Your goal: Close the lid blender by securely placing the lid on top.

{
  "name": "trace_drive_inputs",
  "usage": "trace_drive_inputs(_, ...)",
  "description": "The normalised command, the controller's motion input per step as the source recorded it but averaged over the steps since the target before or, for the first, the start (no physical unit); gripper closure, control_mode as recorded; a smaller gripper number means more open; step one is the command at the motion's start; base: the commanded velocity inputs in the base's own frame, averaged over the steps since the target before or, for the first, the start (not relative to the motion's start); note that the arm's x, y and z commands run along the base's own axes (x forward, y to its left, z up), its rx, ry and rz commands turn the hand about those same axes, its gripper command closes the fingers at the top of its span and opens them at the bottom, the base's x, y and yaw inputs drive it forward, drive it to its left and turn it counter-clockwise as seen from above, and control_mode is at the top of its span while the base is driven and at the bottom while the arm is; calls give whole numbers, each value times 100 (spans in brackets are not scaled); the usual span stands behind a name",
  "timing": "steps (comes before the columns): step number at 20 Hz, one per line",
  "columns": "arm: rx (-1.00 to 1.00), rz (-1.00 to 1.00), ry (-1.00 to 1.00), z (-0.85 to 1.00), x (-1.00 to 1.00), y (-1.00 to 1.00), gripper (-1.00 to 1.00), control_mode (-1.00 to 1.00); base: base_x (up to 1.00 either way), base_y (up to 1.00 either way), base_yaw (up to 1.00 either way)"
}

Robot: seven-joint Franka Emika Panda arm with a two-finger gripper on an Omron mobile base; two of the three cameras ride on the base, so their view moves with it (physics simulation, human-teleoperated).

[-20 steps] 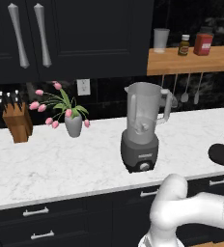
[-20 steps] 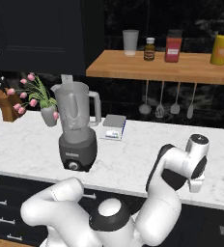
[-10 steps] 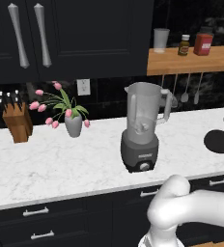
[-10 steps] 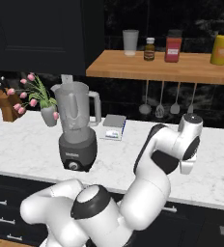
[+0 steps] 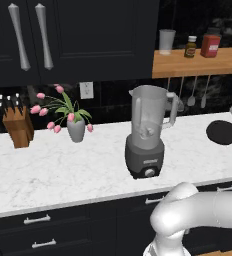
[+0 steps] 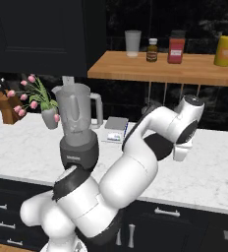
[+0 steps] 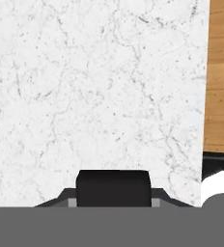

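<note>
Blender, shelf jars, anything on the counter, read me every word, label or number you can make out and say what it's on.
No text is readable.
Blender base: a pale mark above the knob, too blurred to read.
Brown bottle and red jar on the shelf: labels too small to read.
Small flat box behind the blender: printing blurred.

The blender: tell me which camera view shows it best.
The left base view shows the blender best: whole, unobstructed, front knob facing the camera, jar mouth uncovered. The right base view also shows the blender, but more from the side, with the robot's arm covering the lower front of its base, knob included. The hand view looks at marble counter.
</note>
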Motion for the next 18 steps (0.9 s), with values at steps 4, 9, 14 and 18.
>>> trace_drive_inputs(4,10,0,0,62,0,51,100,-100,0,0,0)
trace_drive_inputs(9,12,0,-10,35,0,60,100,-100,0,0,0)
trace_drive_inputs(14,12,0,-16,12,0,88,100,-100,0,0,0)
trace_drive_inputs(18,13,0,-18,32,0,84,100,-100,0,0,0)
